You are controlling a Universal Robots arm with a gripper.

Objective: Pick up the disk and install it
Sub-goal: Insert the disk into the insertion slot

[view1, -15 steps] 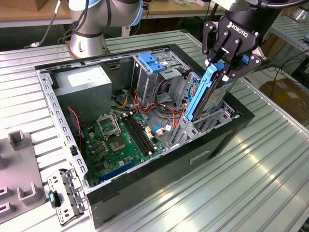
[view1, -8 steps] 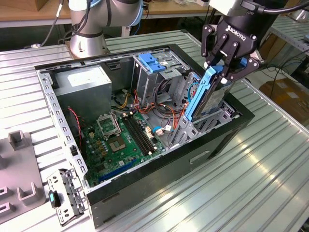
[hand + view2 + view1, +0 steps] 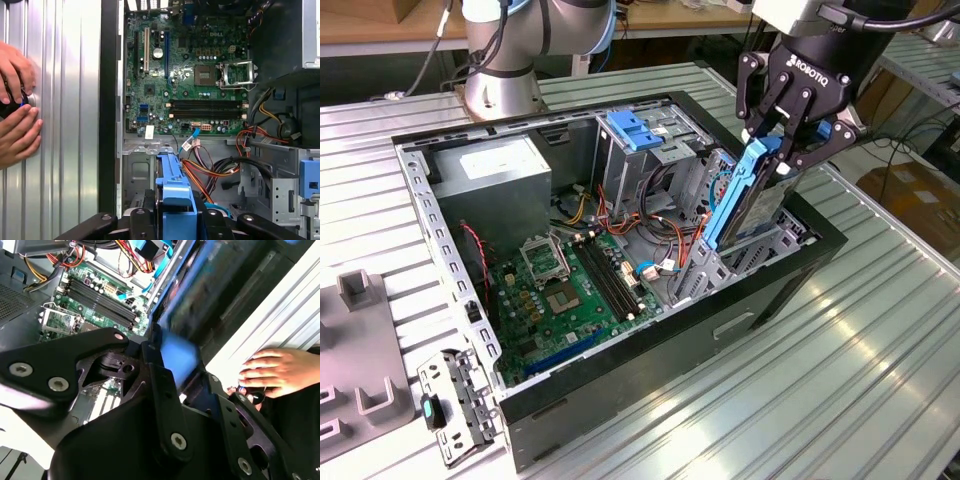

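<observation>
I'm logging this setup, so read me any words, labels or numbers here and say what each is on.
On the gripper, shut on the disk: white brand lettering, not quoted.
On the motherboard: a brand mark, not quoted; other print too small to read.
On the power supply sticker: print too small to read.
On the disk: nothing readable.

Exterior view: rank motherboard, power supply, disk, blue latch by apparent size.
1. motherboard
2. power supply
3. disk, held tilted and seen partly edge-on, so close to the power supply; unsure
4. blue latch
</observation>
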